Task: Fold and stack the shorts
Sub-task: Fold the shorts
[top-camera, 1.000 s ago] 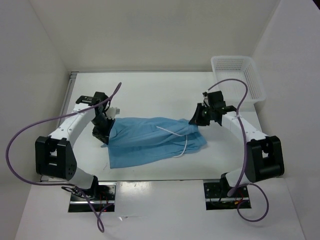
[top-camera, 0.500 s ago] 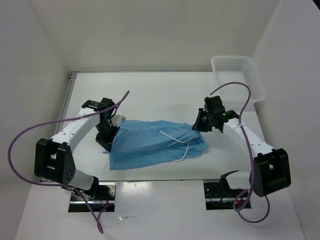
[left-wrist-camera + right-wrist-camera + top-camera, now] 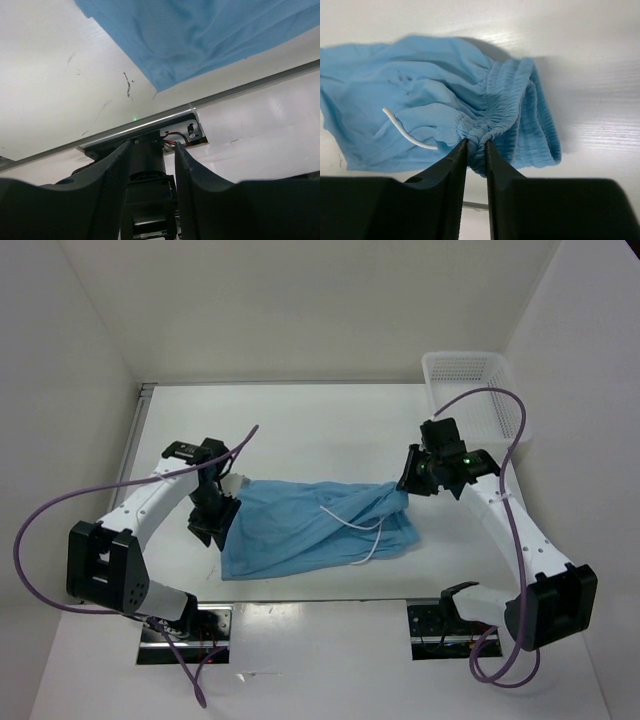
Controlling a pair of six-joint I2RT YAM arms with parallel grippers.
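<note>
Here, the right gripper (image 3: 476, 145) pinches the gathered waistband (image 3: 505, 100) of the light sky-blue soft fabric shorts (image 3: 310, 525), spread mid-table. The left gripper (image 3: 150, 150) stands slightly parted and empty at the opposite end. Folding looks barely begun; the left likely needs a grip first.

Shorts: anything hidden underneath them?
Only white table shows around the shorts, whose waistband the right gripper pinches. The cloth covers whatever lies beneath it, so that area cannot be checked from any view.

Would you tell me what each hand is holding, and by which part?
The right hand pinches the shorts by the gathered waistband; left hand is open, holding nothing.
</note>
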